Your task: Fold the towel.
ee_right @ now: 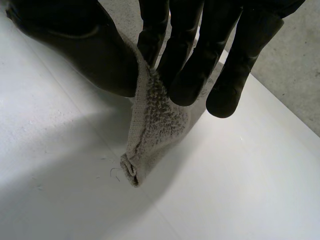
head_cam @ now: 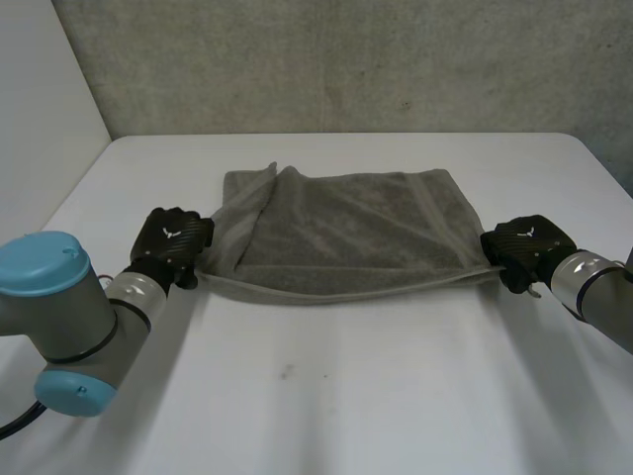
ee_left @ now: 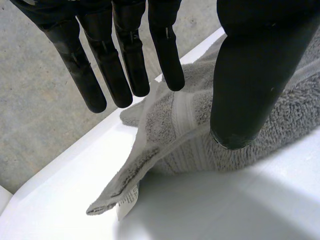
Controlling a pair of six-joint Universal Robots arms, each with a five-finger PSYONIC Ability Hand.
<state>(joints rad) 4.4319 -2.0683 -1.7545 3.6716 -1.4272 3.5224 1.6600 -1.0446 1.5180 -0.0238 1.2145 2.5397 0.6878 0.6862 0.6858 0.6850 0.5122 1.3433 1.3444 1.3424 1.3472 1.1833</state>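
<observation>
A grey towel lies folded across the middle of the white table, with its left part rumpled. My left hand sits at the towel's near left corner. In the left wrist view its fingers are straight and stand apart from the thumb, and the towel corner with a small white label lies loose on the table below them. My right hand is at the towel's near right corner. There the thumb and fingers pinch the towel corner, which hangs down to the table.
A grey wall runs behind the table's far edge. Bare white tabletop lies in front of the towel and to both sides of it.
</observation>
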